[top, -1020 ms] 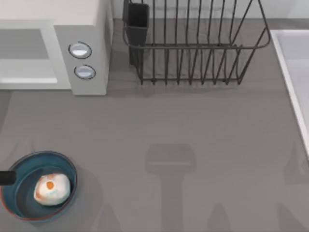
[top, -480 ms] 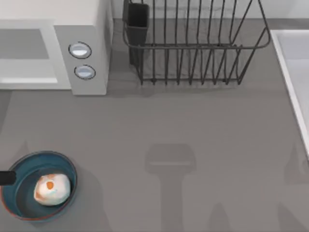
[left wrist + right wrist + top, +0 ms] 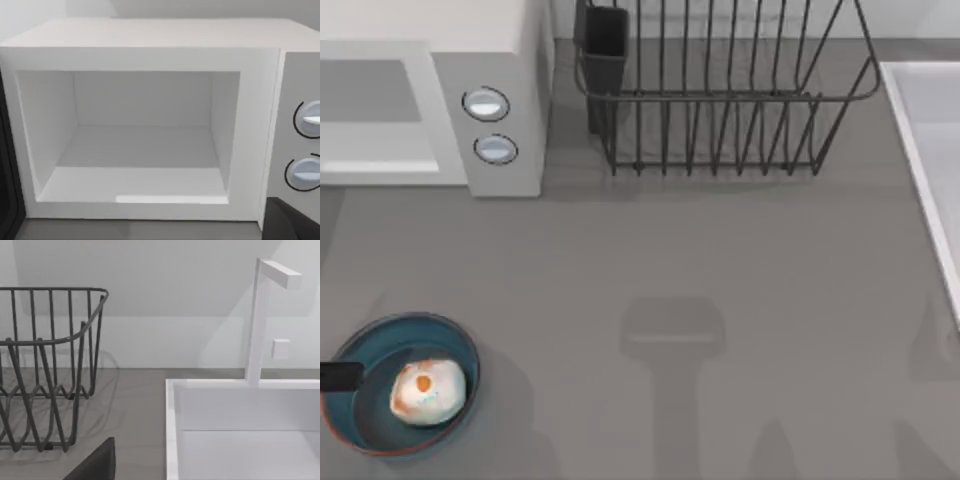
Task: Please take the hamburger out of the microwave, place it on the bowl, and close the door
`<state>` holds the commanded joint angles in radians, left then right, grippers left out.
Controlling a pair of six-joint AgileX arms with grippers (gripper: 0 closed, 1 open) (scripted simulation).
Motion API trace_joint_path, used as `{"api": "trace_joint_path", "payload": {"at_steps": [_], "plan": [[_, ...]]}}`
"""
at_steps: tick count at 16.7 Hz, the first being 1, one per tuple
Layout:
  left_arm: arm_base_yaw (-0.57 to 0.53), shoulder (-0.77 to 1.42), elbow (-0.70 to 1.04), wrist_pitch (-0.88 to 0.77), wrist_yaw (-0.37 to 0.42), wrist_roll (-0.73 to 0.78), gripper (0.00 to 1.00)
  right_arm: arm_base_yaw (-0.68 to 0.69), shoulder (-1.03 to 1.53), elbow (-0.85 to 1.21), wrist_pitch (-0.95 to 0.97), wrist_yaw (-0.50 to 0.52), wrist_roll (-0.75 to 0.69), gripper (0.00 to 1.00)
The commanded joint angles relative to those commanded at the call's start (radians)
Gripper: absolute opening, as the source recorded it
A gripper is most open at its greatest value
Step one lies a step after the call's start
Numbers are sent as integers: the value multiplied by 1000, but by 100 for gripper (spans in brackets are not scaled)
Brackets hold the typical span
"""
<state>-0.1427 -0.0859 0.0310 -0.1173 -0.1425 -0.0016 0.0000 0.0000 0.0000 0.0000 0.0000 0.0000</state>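
Blue-teal bowl [image 3: 402, 385] sits at the counter's [image 3: 720, 260] near-left corner, with the hamburger [image 3: 427, 390] resting inside it, toward the bowl's right side. We see a dark piece of our left hand [image 3: 338, 376] at the top view's left edge, over the bowl's left rim; we can't tell whether its fingers are open or closed. Microwave [image 3: 485, 100] stands at back left, cavity [image 3: 145, 145] open, lit and bare in the left wrist view, two knobs [image 3: 486, 104] on its front panel. Door's dark edge [image 3: 7, 190] is swung out beside the cavity. Wire dish rack [image 3: 720, 90] is behind centre, white sink [image 3: 250, 440] at the right. Right hand's state: can't tell.
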Motion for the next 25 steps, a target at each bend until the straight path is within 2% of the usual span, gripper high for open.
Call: {"api": "trace_joint_path", "payload": {"at_steps": [3,8,12,16,19,23,25], "plan": [[-61,-37,13,-51,-61,-1,0,0,0,0,0,0,0,100],[-64,-32,14,-54,-65,-1,0,0,0,0,0,0,0,100],[-118,3,84,-83,-119,-1,0,0,0,0,0,0,0,100],[-118,2,85,-84,-120,-1,0,0,0,0,0,0,0,100],[-79,26,70,-45,-80,-1,0,0,0,0,0,0,0,100],[53,93,26,72,52,0,0,0,0,0,0,0,0,100],[87,115,10,105,85,1,0,0,0,0,0,0,0,100]]}}
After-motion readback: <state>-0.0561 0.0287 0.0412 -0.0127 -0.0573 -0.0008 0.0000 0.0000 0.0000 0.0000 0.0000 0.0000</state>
